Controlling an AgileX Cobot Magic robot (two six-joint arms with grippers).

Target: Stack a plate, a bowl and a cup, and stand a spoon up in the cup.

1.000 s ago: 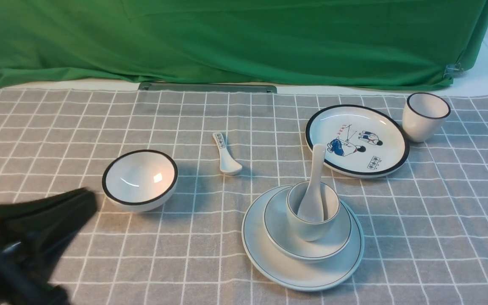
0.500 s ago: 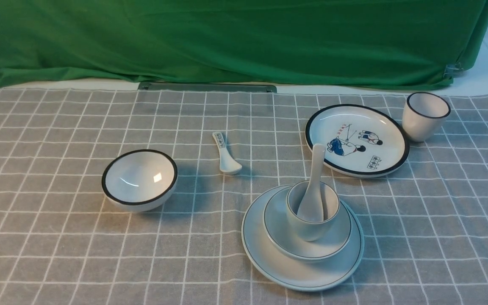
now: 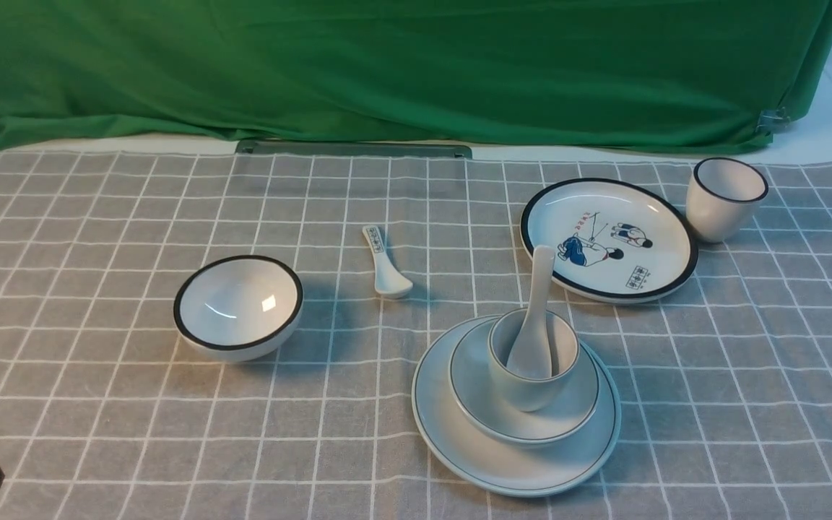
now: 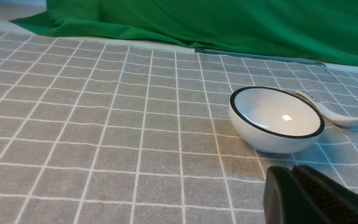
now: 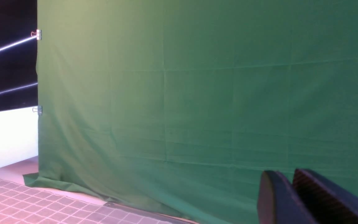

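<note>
My left gripper (image 4: 291, 174) has its black jaws pressed together on nothing, low over the near-left part of the worktop (image 3: 98, 404); in the front view only a dark corner of that arm shows at the near-left edge. My right gripper (image 5: 291, 179) is lifted off the worktop and faces the green backdrop cloth (image 5: 197, 93); its two dark jaws stand slightly apart at the tips with nothing between them.

On the grey checked cloth, right of centre and near me, the large round pale grey-white plate with a thin dark rim line (image 3: 459, 448) lies flat. The shallow pale bowl with the same thin rim line (image 3: 575, 412) sits on it, and the small handleless greenish-cream cup (image 3: 524, 393) stands in the bowl. The long plain white ceramic soup spoon (image 3: 535, 318) stands in the cup, scoop down, handle leaning against the far rim.

Farther right lies a black-rimmed plate with cartoon figures (image 3: 607, 238), with a white black-rimmed cup (image 3: 723, 198) just beside it. To the left sits a white bowl with a thick black rim (image 3: 237, 307), and between it and the stack, farther off, a short printed spoon (image 3: 386, 263).
</note>
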